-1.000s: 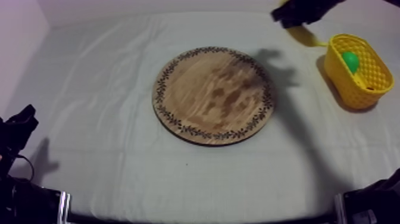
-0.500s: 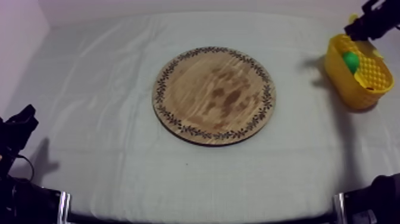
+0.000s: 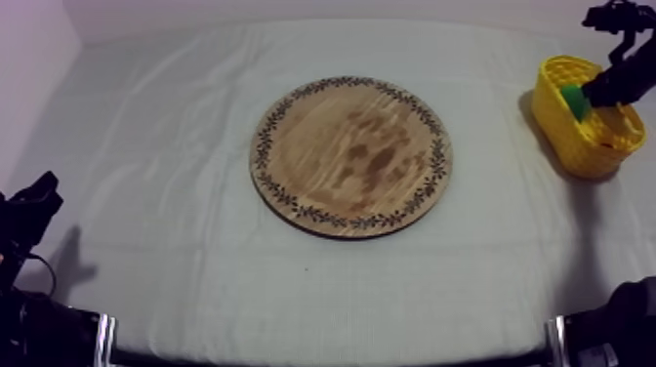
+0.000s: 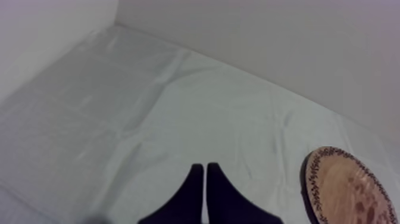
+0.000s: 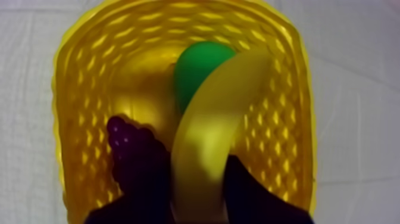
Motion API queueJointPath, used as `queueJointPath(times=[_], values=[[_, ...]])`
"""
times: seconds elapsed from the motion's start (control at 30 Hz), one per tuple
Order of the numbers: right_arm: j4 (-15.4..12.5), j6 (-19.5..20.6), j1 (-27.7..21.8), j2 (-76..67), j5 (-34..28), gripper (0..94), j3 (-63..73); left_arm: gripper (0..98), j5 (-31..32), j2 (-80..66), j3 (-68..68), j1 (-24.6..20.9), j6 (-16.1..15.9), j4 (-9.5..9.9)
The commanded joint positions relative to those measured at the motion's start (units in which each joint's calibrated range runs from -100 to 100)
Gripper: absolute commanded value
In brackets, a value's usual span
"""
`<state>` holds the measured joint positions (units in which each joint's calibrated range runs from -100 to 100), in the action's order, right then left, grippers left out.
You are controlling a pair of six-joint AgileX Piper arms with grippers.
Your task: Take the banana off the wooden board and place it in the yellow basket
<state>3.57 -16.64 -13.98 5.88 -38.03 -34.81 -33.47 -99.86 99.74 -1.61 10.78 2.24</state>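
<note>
Now at: the placing step, as I judge it; pick-up and carry look done, and the release is not yet made.
Banana point(image 5: 208, 125): held between the right gripper's two black fingers, curving out over the inside of the basket, off the board altogether.
Right gripper point(image 5: 196, 179): closed round the banana, poised above the basket's open mouth; seen from above it hangs over the basket's middle.
Basket point(image 5: 77, 89): yellow, at the right side of the table; inside lie a green fruit point(image 5: 199, 65), likely the pear, and what looks like a purple bunch of grapes point(image 5: 119, 134) close by one finger.
Board point(image 3: 268, 137): bare, in the middle of the cloth point(image 3: 146, 146), well apart from the basket.
Left gripper point(image 4: 205, 179): fingers pressed together as a narrow wedge with nothing between them, resting at the far left side well clear of the board, taking no part.
Next move calls for: parting the right fingers so the banana drops among the fruit, perhaps after a small lowering; whether it already touches the green fruit I cannot tell.
Care needed: lifting out straight so the fingers do not catch the basket wall or tip it.
</note>
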Motion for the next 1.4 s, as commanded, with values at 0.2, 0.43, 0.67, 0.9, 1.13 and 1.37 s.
queueJointPath(times=[0.2, 0.43, 0.67, 0.9, 1.13, 1.37], values=[[0.68, 1.11, 0.22, 0.89, 1.28, 52.9, 0.87, 0.1, 0.01, 0.03, 0.04, -0.02, -0.05, -0.02], [-2.81, -0.91, -1.37, -3.37, 2.03, 12.1, -2.23, 0.1, 0.01, 0.03, 0.04, -0.02, -0.06, -0.02], [-5.63, -0.75, -1.65, -17.83, 7.66, 1.6, -15.09, 0.1, 0.01, 0.03, 0.04, -0.02, -0.03, -0.02], [-6.76, -0.48, 0.54, -36.75, 7.19, 0.7, -28.43, 0.1, 0.01, 0.03, 0.04, -0.02, -0.01, -0.02], [-5.61, 1.07, 3.00, -54.92, 5.51, 0.7, -40.28, 0.1, 0.01, 0.03, 0.04, -0.02, -0.01, -0.02], [-7.16, -0.05, 5.72, -71.73, 1.13, 0.7, -48.58, 0.1, 0.01, 0.03, 0.04, -0.02, -0.01, -0.02]])
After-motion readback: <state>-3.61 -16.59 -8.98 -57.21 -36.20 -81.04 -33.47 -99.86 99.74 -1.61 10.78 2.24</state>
